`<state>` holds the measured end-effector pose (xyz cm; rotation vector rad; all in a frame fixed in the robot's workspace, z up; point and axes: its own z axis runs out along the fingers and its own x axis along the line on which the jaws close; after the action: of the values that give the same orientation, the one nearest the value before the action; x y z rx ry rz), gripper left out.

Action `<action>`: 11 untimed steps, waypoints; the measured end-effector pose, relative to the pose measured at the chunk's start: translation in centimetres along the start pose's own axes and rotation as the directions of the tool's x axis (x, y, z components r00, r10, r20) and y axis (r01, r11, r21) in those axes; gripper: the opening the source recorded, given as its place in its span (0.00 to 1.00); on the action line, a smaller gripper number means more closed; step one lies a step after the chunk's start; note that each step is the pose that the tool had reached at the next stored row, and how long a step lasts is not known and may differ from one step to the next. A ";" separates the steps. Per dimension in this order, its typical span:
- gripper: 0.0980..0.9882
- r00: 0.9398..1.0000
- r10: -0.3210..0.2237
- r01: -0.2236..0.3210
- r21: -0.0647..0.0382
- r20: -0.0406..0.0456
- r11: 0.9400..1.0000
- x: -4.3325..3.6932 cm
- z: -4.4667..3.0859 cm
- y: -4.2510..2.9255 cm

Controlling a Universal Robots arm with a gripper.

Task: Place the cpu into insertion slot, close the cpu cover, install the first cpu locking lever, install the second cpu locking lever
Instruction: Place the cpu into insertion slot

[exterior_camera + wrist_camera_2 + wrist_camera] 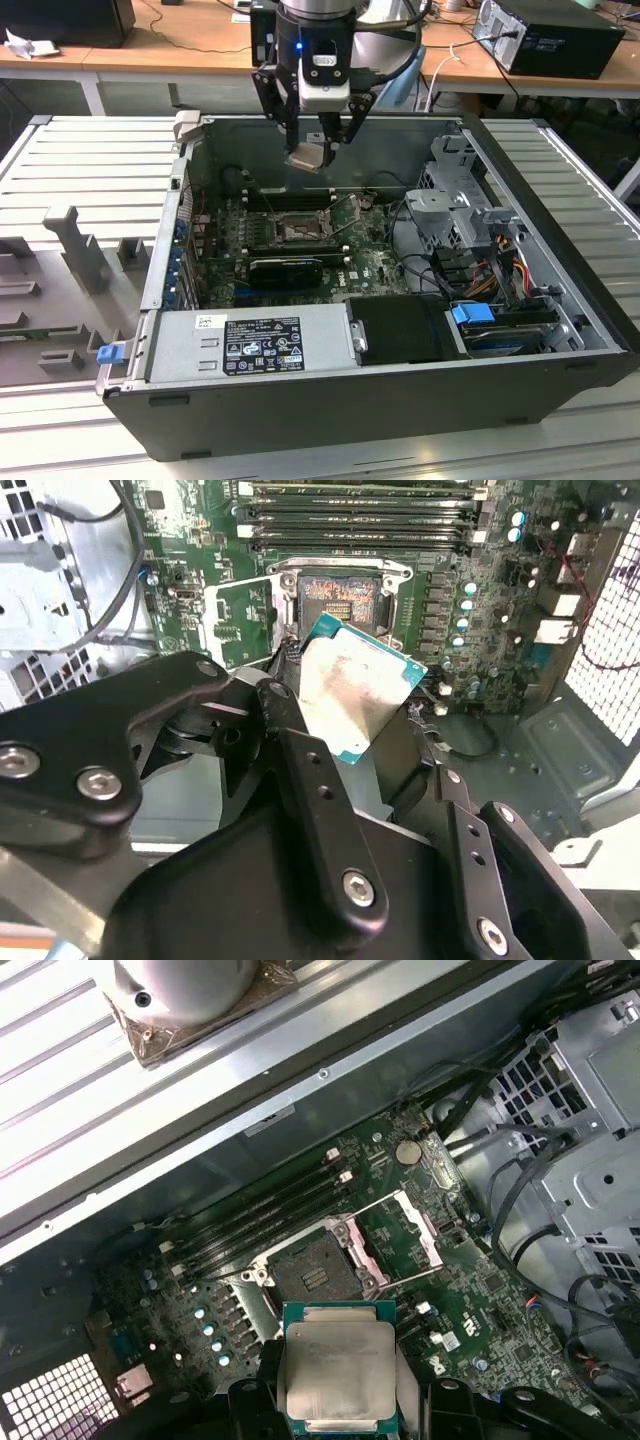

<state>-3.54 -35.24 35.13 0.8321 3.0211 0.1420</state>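
1. At the exterior view's left, grey fixture blocks (75, 245) stand on the slatted bench (90, 150), just beside the open case (300, 400).
2. Along the case's near wall I see the power supply (255, 345). The green board (375, 265) lies on the case floor beyond it.
3. My claw (310, 150) hangs over the far half of the case, pinching the cpu (306, 158) by two opposite edges. The chip is tilted and held well clear of the board. In the first wrist view its pale metal top (340, 1370) faces the camera.
4. The slot (298, 228) sits on the board below the cpu and a little nearer, apart from it. In the first wrist view its contact field (318, 1270) lies uncovered.
5. The cover (425, 1235) is swung open off the slot and stands just beside it, with the board showing through its cut-out.
6. At the exterior view's right, a metal drive cage (460, 210) fills that end of the case, with coloured cables (505, 265) near it.
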 end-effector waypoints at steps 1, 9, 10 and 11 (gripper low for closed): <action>0.48 1.000 0.020 -0.020 0.000 0.002 1.000 0.00 0.02 0.00; 0.48 0.990 0.138 -0.138 -0.003 0.012 0.990 -0.01 0.12 -0.01; 0.48 0.989 0.146 -0.146 -0.004 0.013 0.989 -0.01 0.12 -0.01; 0.48 0.988 0.155 -0.155 -0.004 0.014 0.988 -0.01 0.13 -0.01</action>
<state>-3.53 -35.24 35.00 1.0633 2.9403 0.1405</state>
